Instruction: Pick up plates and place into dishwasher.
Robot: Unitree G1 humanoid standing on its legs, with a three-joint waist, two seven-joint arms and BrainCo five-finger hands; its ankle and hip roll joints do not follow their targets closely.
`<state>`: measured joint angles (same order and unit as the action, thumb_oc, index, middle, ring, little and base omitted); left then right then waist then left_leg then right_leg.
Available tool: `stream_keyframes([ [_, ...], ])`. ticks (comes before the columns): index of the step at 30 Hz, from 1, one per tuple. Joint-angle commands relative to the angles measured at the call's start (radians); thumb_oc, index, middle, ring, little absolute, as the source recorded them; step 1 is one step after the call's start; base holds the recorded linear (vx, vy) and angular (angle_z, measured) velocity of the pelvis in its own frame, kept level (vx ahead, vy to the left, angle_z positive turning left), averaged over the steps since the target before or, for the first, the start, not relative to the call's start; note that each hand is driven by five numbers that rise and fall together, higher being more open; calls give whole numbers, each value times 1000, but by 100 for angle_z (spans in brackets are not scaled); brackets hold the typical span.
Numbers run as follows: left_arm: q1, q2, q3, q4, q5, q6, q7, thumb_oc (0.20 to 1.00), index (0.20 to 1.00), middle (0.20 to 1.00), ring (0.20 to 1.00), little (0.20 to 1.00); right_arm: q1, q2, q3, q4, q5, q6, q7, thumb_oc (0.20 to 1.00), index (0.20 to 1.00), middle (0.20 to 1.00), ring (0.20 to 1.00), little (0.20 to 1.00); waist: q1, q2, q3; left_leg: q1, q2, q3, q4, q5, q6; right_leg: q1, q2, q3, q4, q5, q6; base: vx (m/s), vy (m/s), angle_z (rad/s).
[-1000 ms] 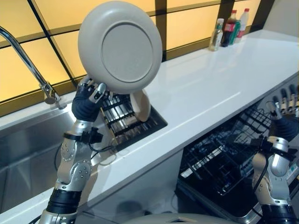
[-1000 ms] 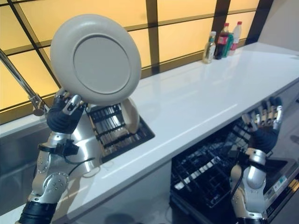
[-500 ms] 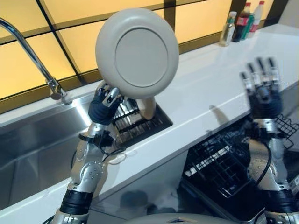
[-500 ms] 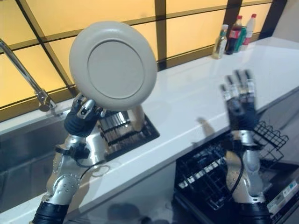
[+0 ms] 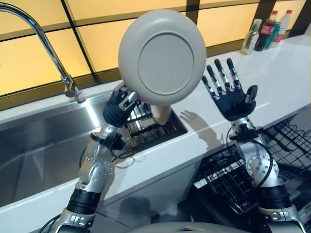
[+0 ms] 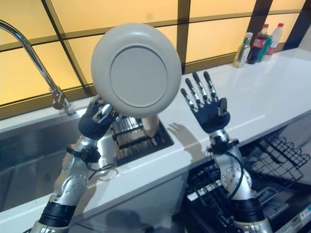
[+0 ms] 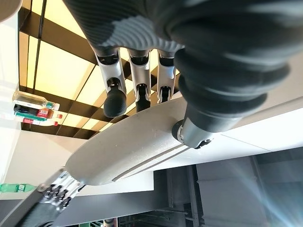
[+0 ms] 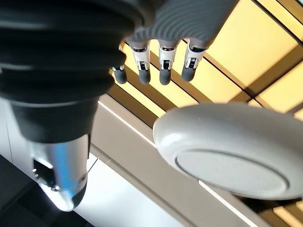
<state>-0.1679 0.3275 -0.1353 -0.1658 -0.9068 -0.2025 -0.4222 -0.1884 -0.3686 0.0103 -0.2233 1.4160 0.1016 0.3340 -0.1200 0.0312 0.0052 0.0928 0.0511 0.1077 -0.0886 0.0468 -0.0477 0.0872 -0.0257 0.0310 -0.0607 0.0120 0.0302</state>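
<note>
Left hand (image 5: 120, 103) pinches grey plate (image 5: 162, 57) by lower rim, plate upright (underside toward camera), raised above drying rack (image 5: 148, 124); rack sunk in white counter (image 5: 272, 77), one beige plate (image 5: 161, 113) standing in it; right hand (image 5: 232, 97) at 3 o'clock of grey plate, just beside, not touching, fingers spread straight, palm toward camera; dishwasher basket (image 5: 243, 174) at 5 o'clock, wire tines bare; sink (image 5: 43, 145) at 9 o'clock, faucet (image 5: 43, 43) over it; bottles (image 5: 266, 35) at 1 o'clock.

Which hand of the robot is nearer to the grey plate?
Left. The left hand grips the plate at its lower rim, holding it upright. The right hand is open just beside the plate's other edge, not touching it.
</note>
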Motion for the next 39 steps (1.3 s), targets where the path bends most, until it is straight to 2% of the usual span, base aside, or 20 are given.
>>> stream_keyframes([
  [1, -86, 48, -29, 62, 7, -41, -22, 200, 200, 200, 200, 200, -72, 29, -30, -15, 78, 57, 52, 1000, 1000, 1000, 1000, 1000, 16, -46, -57, -22, -28, -24, 6, -69, 54, -69, -44, -20, 66, 3, 76, 0, 0, 0],
  [7, -87, 47, -54, 105, 34, -59, -26, 200, 200, 200, 200, 200, -94, 12, 8, -35, 117, 144, 53, 1000, 1000, 1000, 1000, 1000, 17, -49, -62, -24, -28, -24, 8, -68, 53, -70, -42, -17, 65, 3, 74, 0, 0, 0],
  [14, -99, 53, -68, 150, 47, -70, -12, 200, 200, 200, 200, 200, -122, -4, 38, -55, 136, 191, 33, 1000, 1000, 1000, 1000, 1000, 14, -53, -62, -22, -28, -24, 9, -67, 52, -68, -40, -14, 61, 6, 73, 0, 0, 0],
  [22, -111, 64, -100, 202, 177, -77, 33, 200, 200, 200, 200, 200, -165, -25, 70, -76, 113, 192, 40, 1000, 1000, 1000, 1000, 1000, 13, -52, -61, -23, -27, -25, 12, -64, 53, -71, -37, -8, 66, 5, 71, 0, 0, 0],
  [31, -109, 53, -109, 249, 198, -27, 38, 200, 200, 200, 200, 200, -189, -46, 58, -106, 83, 186, 47, 1000, 1000, 1000, 1000, 1000, 4, -52, -59, -23, -26, -20, 13, -64, 53, -76, -36, 1, 69, 7, 73, 0, 0, 0],
  [36, -107, 47, -125, 267, 168, -20, 26, 200, 200, 200, 200, 200, -198, -58, 47, -101, -8, 126, 7, 1000, 1000, 1000, 1000, 1000, 1, -52, -58, -22, -26, -17, 14, -67, 54, -74, -36, 5, 67, 7, 73, 0, 0, 0],
  [37, -107, 44, -124, 264, 177, -21, 27, 200, 200, 200, 200, 200, -200, -61, 44, -97, -21, 121, 7, 589, 589, 589, 589, 589, -1, -52, -57, -21, -25, -16, 14, -67, 53, -75, -36, 7, 68, 7, 73, 0, 0, 0],
  [38, -105, 44, -124, 264, 188, -27, 30, 200, 200, 200, 200, 200, -200, -62, 40, -96, -29, 124, 8, 275, 275, 275, 275, 275, -4, -51, -56, -21, -24, -13, 15, -66, 53, -76, -35, 9, 69, 8, 73, 0, 0, 0],
  [39, -102, 44, -124, 260, 194, -29, 34, 200, 200, 200, 200, 200, -196, -65, 39, -99, -36, 121, 1, 200, 200, 200, 200, 200, -5, -50, -55, -20, -24, -12, 15, -66, 53, -76, -35, 9, 69, 8, 73, 0, 0, 0],
])
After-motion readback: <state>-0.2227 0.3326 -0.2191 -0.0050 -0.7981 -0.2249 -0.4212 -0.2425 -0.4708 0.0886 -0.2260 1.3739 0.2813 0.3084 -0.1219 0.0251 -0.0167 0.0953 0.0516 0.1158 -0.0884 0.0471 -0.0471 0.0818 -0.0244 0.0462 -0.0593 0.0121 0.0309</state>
